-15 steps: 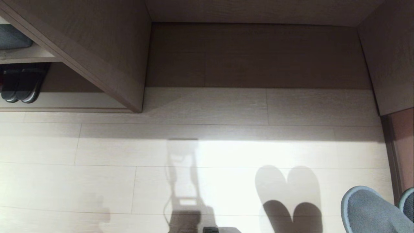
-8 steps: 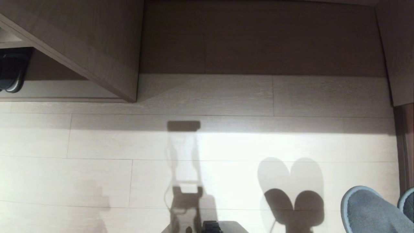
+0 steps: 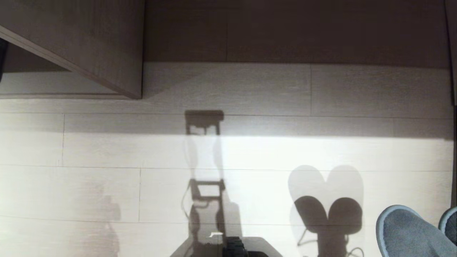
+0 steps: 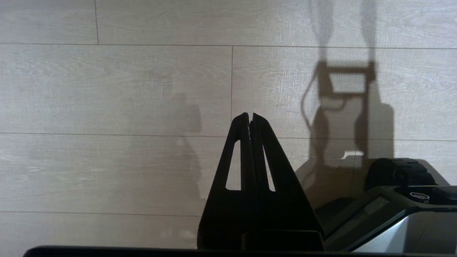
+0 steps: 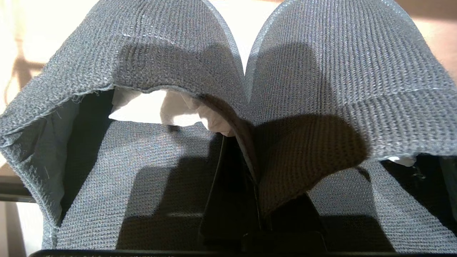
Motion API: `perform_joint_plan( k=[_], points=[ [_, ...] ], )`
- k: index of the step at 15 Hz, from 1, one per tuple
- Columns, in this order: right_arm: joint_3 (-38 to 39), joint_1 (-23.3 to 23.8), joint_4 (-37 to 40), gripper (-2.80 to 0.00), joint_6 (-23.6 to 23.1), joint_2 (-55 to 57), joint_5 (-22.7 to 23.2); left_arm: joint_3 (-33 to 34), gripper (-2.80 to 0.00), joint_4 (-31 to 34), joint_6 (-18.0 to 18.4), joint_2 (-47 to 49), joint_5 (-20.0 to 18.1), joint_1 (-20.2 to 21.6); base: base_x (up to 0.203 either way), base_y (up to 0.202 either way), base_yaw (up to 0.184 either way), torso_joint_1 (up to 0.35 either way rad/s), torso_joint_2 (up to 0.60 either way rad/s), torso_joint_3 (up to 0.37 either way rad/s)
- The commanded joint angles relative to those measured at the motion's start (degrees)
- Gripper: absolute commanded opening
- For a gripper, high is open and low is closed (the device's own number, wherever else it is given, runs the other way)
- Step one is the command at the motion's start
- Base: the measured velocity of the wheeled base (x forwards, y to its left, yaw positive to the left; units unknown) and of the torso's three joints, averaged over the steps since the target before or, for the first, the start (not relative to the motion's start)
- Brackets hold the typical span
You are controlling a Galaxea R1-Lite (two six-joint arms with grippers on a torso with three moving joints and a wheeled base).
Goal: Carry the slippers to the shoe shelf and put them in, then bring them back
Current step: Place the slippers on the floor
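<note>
The slippers [image 5: 246, 107], side by side, hang pinched by their inner edges in the closed right gripper [image 5: 250, 178], at the head view's lower right. Left gripper [image 4: 250, 119] closed, empty. The shoe shelf [image 3: 53, 84] lies upper left; such a narrow pinch could let one slipper slip.

A bright glare band crosses the pale floor [image 3: 107, 153], with sharp dark shadows; the far recess is dim.

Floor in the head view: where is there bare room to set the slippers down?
Open floor runs from the cabinet panel across to the slippers held low right by the right gripper. Only the robot base crowds the near edge.
</note>
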State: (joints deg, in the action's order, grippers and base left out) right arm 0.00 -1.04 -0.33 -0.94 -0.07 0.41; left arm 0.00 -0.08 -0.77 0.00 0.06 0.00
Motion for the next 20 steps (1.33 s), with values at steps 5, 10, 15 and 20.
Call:
perform_joint_plan(
  k=[5,10,15,20],
  points=[
    [0.1,0.0,0.0,-2.80,0.0,0.1,0.0,0.0,-2.80,0.0,0.0,0.0,0.0,0.1,0.000,0.000,0.000,0.005,0.00,-0.197],
    [0.1,0.0,0.0,-2.80,0.0,0.1,0.0,0.0,-2.80,0.0,0.0,0.0,0.0,0.0,0.000,0.000,0.000,0.004,0.00,-0.196],
    [0.0,0.0,0.2,-2.80,0.3,0.2,-1.1,0.1,-2.80,0.0,0.0,0.0,0.0,0.1,0.000,0.000,0.000,0.003,0.00,-0.198],
    [0.0,0.0,0.1,-2.80,0.1,0.2,-1.1,0.1,-2.80,0.0,0.0,0.0,0.0,0.0,0.000,0.000,0.000,0.001,0.00,-0.060]
  ],
)
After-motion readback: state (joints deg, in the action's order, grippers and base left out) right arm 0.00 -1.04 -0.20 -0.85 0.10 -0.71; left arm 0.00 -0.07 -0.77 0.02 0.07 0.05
